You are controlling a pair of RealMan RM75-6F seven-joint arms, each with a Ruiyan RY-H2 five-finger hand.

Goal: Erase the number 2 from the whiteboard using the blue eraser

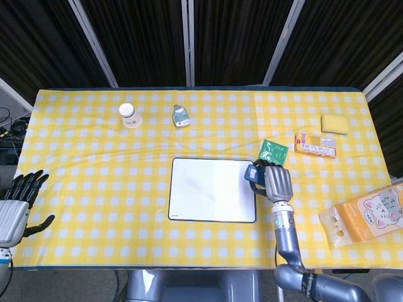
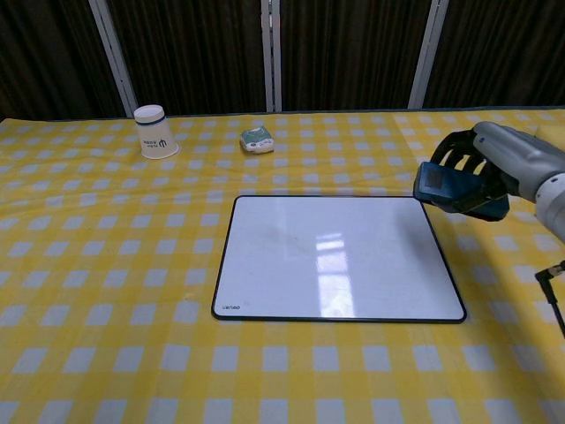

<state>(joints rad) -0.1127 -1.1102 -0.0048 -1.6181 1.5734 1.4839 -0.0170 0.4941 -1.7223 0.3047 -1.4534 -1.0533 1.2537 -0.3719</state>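
The whiteboard (image 1: pixel 213 198) (image 2: pixel 336 257) lies flat near the table's front edge, its white face blank with no number showing. My right hand (image 1: pixel 275 180) (image 2: pixel 499 166) grips the blue eraser (image 1: pixel 254 176) (image 2: pixel 443 185) and holds it raised just past the board's right edge, above the cloth. My left hand (image 1: pixel 17 206) hangs off the table's left edge with its fingers spread and nothing in it; the chest view does not show it.
A paper cup (image 1: pixel 130 116) (image 2: pixel 155 132) and a small green-white packet (image 1: pixel 181 116) (image 2: pixel 257 139) stand at the back. A green sachet (image 1: pixel 273 152), a yellow box (image 1: pixel 316 145), a yellow sponge (image 1: pixel 335 123) and a cat-print pack (image 1: pixel 365 216) lie on the right.
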